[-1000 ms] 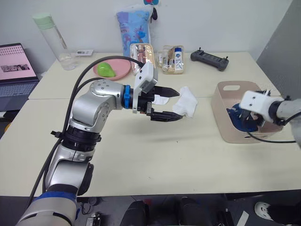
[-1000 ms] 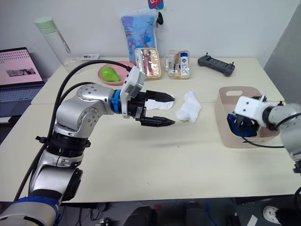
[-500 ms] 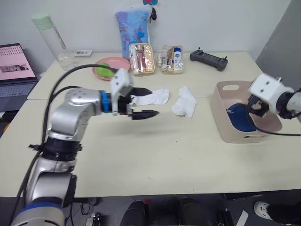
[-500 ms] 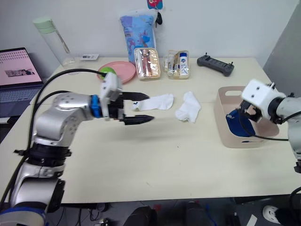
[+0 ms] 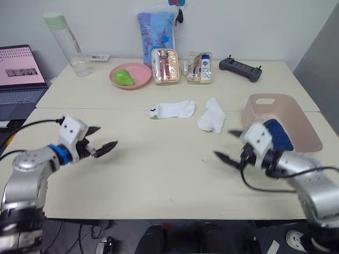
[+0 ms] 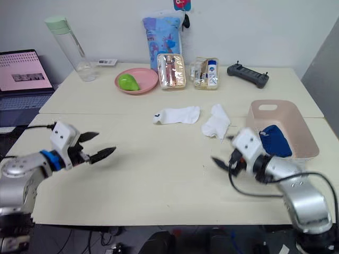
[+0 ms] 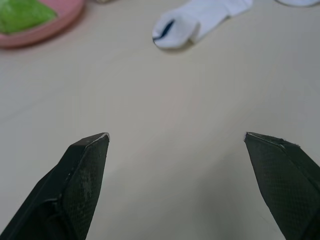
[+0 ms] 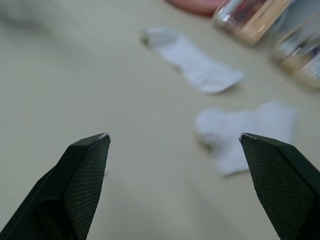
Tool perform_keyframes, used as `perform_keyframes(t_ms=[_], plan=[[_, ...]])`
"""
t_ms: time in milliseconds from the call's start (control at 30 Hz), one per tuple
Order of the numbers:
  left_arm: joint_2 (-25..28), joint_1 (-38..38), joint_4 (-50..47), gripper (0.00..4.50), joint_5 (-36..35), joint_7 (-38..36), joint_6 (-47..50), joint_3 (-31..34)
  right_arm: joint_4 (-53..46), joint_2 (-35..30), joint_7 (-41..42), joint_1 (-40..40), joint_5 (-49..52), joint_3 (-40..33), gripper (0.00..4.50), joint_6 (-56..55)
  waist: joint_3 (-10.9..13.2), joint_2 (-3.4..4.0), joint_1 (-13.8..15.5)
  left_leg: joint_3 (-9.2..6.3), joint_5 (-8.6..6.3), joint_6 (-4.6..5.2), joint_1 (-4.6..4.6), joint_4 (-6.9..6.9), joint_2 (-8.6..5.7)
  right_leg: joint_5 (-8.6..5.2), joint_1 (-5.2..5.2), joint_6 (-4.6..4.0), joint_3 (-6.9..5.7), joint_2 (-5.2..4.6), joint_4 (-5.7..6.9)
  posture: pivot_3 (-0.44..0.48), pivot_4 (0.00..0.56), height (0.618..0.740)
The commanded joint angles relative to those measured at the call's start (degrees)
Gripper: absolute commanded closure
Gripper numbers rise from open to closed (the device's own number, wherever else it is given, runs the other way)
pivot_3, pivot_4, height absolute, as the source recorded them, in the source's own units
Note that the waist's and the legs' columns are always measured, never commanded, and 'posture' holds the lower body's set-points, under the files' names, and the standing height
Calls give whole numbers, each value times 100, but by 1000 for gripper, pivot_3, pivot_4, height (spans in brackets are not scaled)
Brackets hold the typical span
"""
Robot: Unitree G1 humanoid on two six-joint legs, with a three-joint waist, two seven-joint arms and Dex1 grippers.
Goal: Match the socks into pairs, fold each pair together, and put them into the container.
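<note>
Near the table's [image 6: 159, 174] left edge the left gripper [image 6: 94, 146] hovers low with its black fingers spread apart, holding nothing. Toward the middle, a flat white sock [image 6: 177, 114] with a small dark cuff mark lies stretched out, and just beside it a second white sock [image 6: 216, 123] lies crumpled. Closer to the front edge, the right gripper [image 6: 224, 152] is also open and empty. By the right edge sits the pale pink tub [image 6: 266, 109], with royal blue socks [image 6: 274, 139] lying inside it.
</note>
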Motion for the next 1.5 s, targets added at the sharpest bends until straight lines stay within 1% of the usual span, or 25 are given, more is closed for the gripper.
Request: perform_keyframes(t_ms=[33,133,300,367,400,500,600,700,800,867,967,1100,1300,1367,1500], plan=[[-32,65,-579,0,-335,102,274,188,-484,98,-147,-51,236,16,46,-63,1,1,1,0,0,0,4,1,0,7,2,-3,-1,0,1,0,150,733],[-94,-55,-690,0,-373,238,418,65,-447,115,-284,-144,217,105,46,-98,0,0,-1,-1,0,1,29,-2,3,13,20,-6,-8,3,1,0,150,733],[-357,-704,-448,0,-194,573,450,-356,-399,88,-421,-309,249,206,46,-105,0,0,0,-1,1,0,26,-4,3,12,18,-4,-12,8,0,0,150,733],[-649,-1157,-104,0,16,818,325,-644,-401,96,-482,-395,229,282,46,-113,0,0,2,1,1,0,25,-3,2,12,18,-4,-9,8,-2,0,150,733],[-867,-1494,223,0,213,1037,217,-837,-422,126,-518,-473,246,328,46,-83,0,0,6,1,1,0,25,-3,2,12,18,-4,-10,8,-1,0,150,733],[-1334,-2264,1176,0,661,1492,-82,-1161,-464,209,-622,-642,323,421,46,22,-3,-6,15,-1,1,0,25,2,0,13,19,-4,-16,11,2,0,150,733],[-1741,-3014,2272,0,868,1835,-380,-1253,-454,256,-706,-722,308,523,46,51,-3,-7,-3,0,1,0,17,3,0,13,12,-3,-16,13,0,0,150,733],[-2013,-3726,3463,0,1158,2060,-779,-1402,-453,285,-765,-762,307,591,46,70,-3,-8,-10,1,1,0,12,3,2,12,5,-2,-20,15,-1,0,150,733],[-2260,-4577,5044,0,1439,2466,-1209,-1439,-454,323,-829,-794,309,671,46,96,-2,-9,-4,1,2,0,11,4,1,12,6,-2,-37,15,1,0,150,733],[-2446,-5027,5920,0,1514,2578,-1314,-1404,-456,327,-847,-812,296,698,46,108,-2,-10,1,-1,2,1,8,6,-2,12,6,-2,-46,15,1,0,150,733],[-2623,-5386,6670,612,1613,2757,-1493,-1348,-468,339,-885,-828,305,703,0,130,-2,-10,-2,-3,1,1,4,7,-6,11,7,1,-51,14,-2,0,150,733],[-2719,-5644,7040,1904,1661,2815,-1685,-1260,-577,323,-940,-743,323,703,0,153,-1,-11,-22,-7,2,0,3,7,-2,10,4,1,-55,13,1,0,150,733],[-2717,-5706,7150,3939,1705,2645,-1744,-1205,-712,297,-966,-629,322,715,0,189,-1,-11,-15,-12,3,-1,1,7,-5,10,5,1,-59,12,1,0,150,733],[-2715,-5699,7156,4482,1716,2624,-1753,-1189,-730,288,-969,-613,320,718,0,194,-1,-11,-16,-12,3,-2,2,7,-5,10,5,1,-59,11,1,0,150,733],[-2697,-5661,7092,4482,1656,2460,-1814,-1102,-766,208,-921,-584,325,727,0,191,-1,-11,-16,-14,3,-2,1,7,-5,10,5,1,-61,12,2,0,150,733]])
